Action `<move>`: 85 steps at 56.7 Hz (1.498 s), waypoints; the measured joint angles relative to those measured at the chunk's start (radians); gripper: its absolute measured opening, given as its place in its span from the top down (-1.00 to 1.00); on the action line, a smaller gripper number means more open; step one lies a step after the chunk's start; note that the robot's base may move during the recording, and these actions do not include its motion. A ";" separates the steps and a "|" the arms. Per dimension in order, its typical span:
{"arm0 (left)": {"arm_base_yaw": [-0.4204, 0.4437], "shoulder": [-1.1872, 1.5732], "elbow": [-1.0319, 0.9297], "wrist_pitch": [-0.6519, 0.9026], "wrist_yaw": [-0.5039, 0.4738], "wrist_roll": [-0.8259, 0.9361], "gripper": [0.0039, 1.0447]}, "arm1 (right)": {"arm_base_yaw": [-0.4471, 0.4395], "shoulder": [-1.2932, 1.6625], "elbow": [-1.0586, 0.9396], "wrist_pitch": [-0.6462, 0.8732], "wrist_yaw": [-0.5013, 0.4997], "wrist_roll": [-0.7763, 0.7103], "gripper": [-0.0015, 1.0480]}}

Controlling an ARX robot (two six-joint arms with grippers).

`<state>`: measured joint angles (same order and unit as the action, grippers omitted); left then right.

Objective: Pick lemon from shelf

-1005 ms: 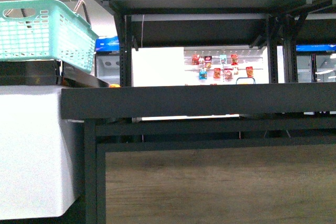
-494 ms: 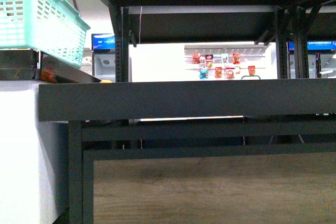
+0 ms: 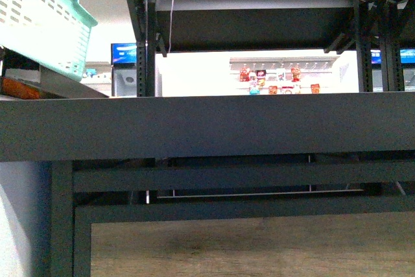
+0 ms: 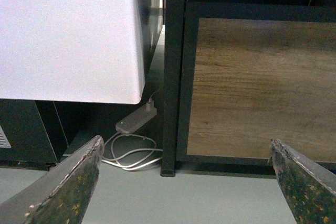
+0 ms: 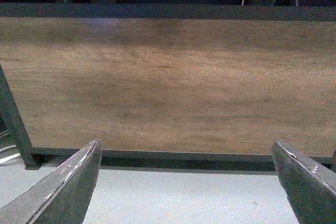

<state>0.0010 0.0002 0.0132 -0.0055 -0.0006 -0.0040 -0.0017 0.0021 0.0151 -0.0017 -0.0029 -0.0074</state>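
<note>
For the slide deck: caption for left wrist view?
Open left tool facing wood panel of shelf; power strip beside it.

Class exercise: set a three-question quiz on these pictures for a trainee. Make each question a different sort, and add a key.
1. True or false: the left gripper holds a lemon.
2. The basket high on the left of the front view is: A red, B mint green, C black.
3. Fill in: facing the right gripper, the shelf has a ___ panel low down.
Key: 1 false, its fingers are spread and empty. 2 B. 3 wooden.
</note>
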 joint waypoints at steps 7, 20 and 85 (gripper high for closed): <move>0.000 0.000 0.000 0.000 0.001 0.000 -0.85 | 0.000 0.000 0.000 0.000 0.000 0.000 -0.86; 0.000 0.000 0.000 0.000 0.000 0.000 -0.85 | 0.000 0.000 0.000 0.000 0.000 0.000 -0.86; 0.000 0.000 0.000 0.000 0.000 0.000 -0.85 | 0.000 0.000 0.000 0.000 0.000 0.000 -0.86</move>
<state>0.0010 0.0006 0.0132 -0.0055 -0.0002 -0.0040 -0.0017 0.0025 0.0151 -0.0017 -0.0032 -0.0074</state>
